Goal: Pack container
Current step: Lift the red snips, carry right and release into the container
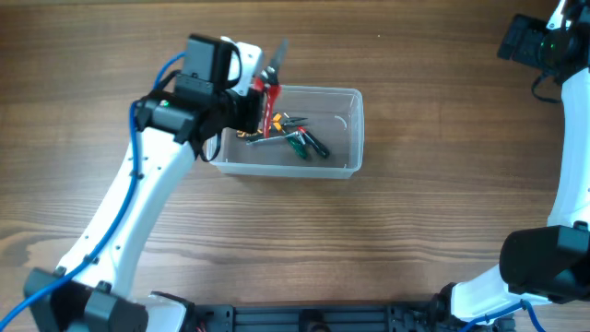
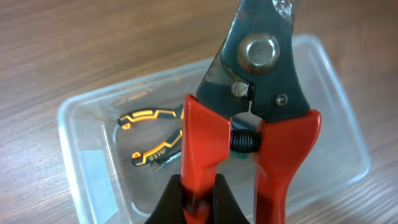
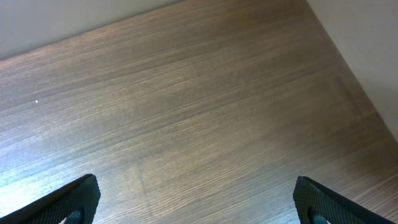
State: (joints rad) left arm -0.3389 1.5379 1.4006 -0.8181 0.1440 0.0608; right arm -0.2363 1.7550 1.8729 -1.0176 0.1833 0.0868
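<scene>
The clear plastic container [image 1: 350,138] sits mid-table and holds several small hand tools, among them black-and-orange pliers [image 2: 152,152] and a green-handled tool [image 1: 297,143]. My left gripper [image 2: 199,199] is shut on one red handle of the red-handled shears [image 2: 261,118], holding them above the container's left end [image 1: 267,88] with the metal blades pointing up and away. My right gripper [image 3: 196,202] is open and empty, above bare table at the far right [image 1: 530,41].
The container's rim [image 2: 68,124] lies below the held shears. The wooden table [image 1: 442,240] spreads around the container. The right arm's base stands at the lower right [image 1: 544,267].
</scene>
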